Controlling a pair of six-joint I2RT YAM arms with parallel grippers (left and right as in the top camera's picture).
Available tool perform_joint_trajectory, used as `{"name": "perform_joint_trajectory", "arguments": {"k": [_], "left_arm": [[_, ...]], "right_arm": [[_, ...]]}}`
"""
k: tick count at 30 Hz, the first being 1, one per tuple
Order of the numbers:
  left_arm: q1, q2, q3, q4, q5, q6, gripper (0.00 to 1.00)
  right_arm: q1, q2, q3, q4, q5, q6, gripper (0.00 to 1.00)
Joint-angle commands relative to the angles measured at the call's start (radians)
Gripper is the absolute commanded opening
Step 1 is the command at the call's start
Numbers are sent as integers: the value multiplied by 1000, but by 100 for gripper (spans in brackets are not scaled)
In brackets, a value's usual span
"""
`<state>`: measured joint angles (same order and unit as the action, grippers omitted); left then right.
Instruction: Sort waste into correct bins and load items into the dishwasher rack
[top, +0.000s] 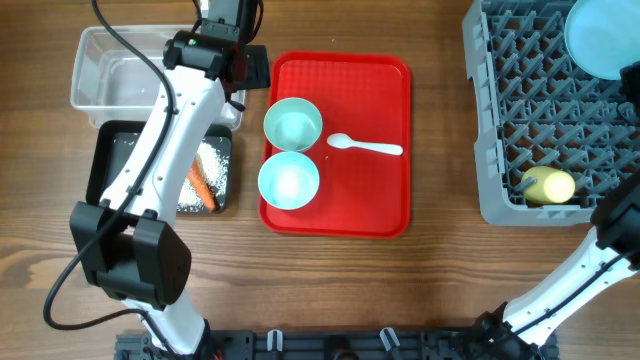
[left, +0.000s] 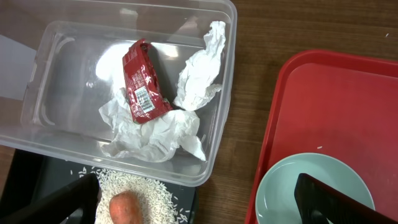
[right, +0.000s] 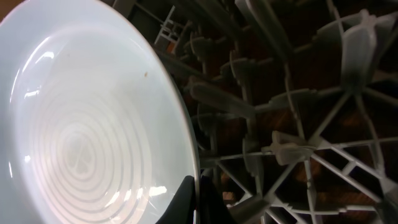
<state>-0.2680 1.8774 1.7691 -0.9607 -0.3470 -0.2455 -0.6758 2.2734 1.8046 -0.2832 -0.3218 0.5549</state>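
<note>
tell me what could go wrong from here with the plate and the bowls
1. The right gripper seems to pinch the pale blue round plate only at its rim, by the pegs of the grey plastic dishwasher rack; it may slip or settle crooked.
2. The open left gripper hangs near the mint-green bowl; lowering could knock it.

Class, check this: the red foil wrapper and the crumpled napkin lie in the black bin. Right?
No. The red foil wrapper and crumpled napkin lie in the clear plastic bin, as the left wrist view shows.
</note>
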Motion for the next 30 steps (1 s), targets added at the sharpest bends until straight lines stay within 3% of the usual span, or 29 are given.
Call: {"name": "perform_joint_trajectory", "arguments": {"k": [1, 10, 22, 30], "left_arm": [[2, -6, 11, 3, -10, 2, 100], [2, -5, 11, 3, -10, 2, 100], [2, -5, 11, 3, -10, 2, 100], [2, -5, 11, 3, -10, 2, 100]], "right_arm": [[-24, -97, 2, -13, -15, -64, 4], [-25, -293, 2, -35, 108, -219, 4], [145, -366, 2, -131, 823, -375, 4], [248, -366, 2, -10, 951, -708, 4]]}}
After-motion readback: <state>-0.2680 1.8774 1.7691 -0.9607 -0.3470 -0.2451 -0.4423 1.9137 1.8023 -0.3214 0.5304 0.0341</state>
